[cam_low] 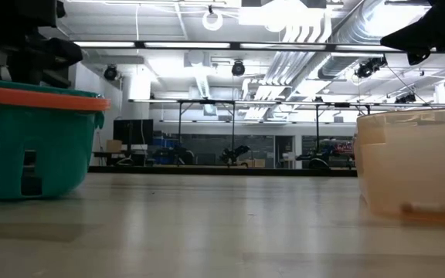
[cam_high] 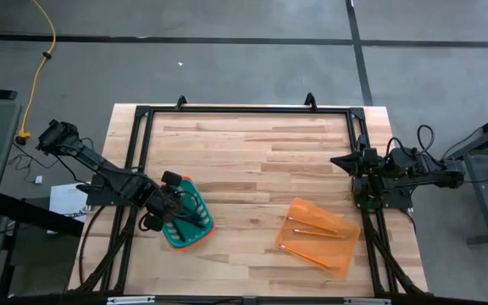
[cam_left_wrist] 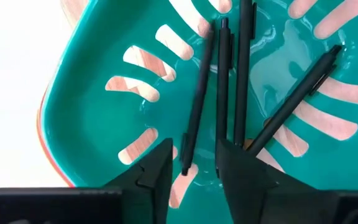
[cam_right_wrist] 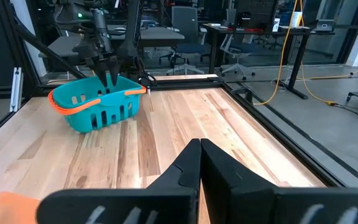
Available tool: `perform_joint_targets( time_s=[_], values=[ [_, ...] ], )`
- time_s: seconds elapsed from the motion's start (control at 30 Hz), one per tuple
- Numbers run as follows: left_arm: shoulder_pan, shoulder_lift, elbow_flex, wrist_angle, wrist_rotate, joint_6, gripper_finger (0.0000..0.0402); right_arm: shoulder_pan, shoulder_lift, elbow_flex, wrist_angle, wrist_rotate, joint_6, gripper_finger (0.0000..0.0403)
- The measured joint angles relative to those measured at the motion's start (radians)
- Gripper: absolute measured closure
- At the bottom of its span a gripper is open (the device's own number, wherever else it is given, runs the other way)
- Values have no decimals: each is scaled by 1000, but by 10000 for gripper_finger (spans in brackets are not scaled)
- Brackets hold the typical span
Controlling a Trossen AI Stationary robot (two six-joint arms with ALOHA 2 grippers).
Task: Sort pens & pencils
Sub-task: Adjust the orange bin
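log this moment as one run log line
left gripper: open over teal basket, pens inside | right gripper: shut, waiting | pencils: in orange bin

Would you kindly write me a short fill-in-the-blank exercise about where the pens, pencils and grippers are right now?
1. The dark pens lie inside the ____ basket.
2. The pencils lie in the ____ tray.
3. The gripper right over the basket belongs to the ____ arm.
4. The right gripper, off at the table's edge, has its fingers ____.

Missing words: teal; orange; left; shut
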Motion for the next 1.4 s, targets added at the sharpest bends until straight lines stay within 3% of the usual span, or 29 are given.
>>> perform_joint_targets(
  time_s=[0.1,0.43,0.7,0.8,1.07,1.23,1.4],
  values=[
    [0,1,23,-20,-7,-3,270,0,0,0,0,0,0,403],
    [0,-4,158,-29,-179,-53,264,0,0,0,0,0,0,403],
    [64,-100,130,67,-251,-2,272,0,0,0,-2,0,0,403],
    [133,-185,79,155,-225,14,295,0,0,0,-4,0,0,403],
    [278,-397,-123,672,5,84,366,0,5,0,-11,0,0,403],
    [327,-485,-267,908,16,104,398,0,7,0,-20,0,0,403],
    [363,-562,-388,1076,-28,106,392,0,7,0,-23,0,0,403]
  ],
)
